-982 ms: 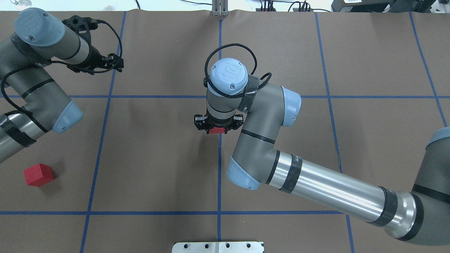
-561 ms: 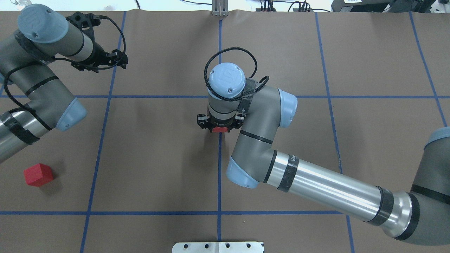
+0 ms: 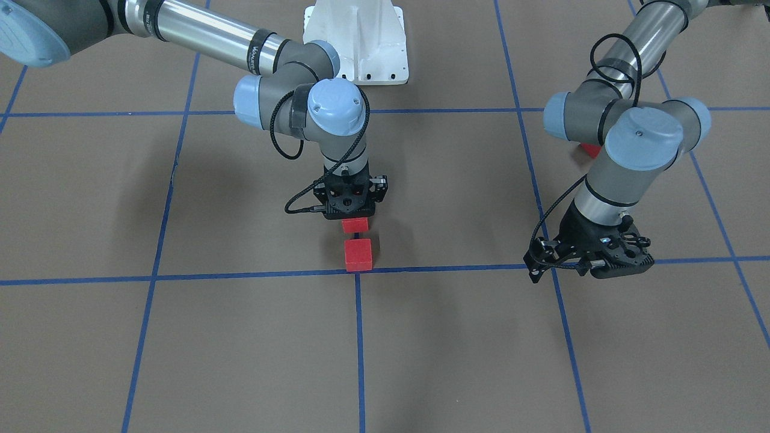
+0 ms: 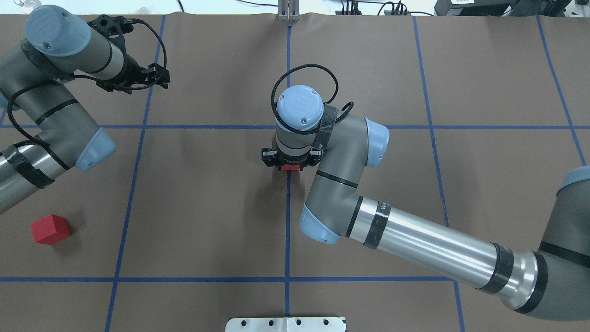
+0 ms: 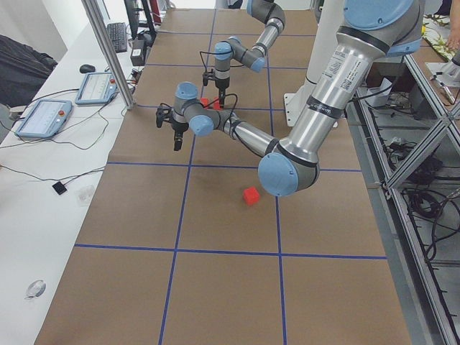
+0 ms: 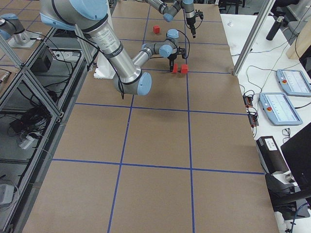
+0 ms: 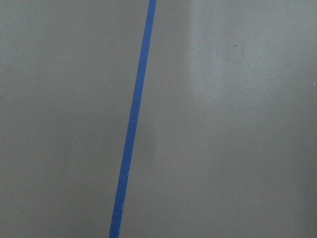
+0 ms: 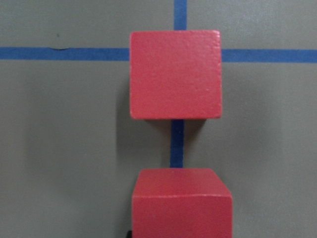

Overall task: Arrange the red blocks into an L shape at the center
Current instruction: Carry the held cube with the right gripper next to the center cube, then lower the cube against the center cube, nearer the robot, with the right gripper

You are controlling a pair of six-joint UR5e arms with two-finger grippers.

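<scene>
Right gripper fingers clamp a small matte red cube beside its twin cube at the blue tape crossing, likely to extend the L; left gripper: cannot tell.

We see the red blocks as matt, with a finely grainy face (foam or painted wood, we cannot tell). The brown table cover looks like matt paper, and its blue tape lines look smooth. On the right arm the tube is shiny brushed metal. Its joint caps are pale-blue plastic, and the right gripper is matt black plastic.
</scene>
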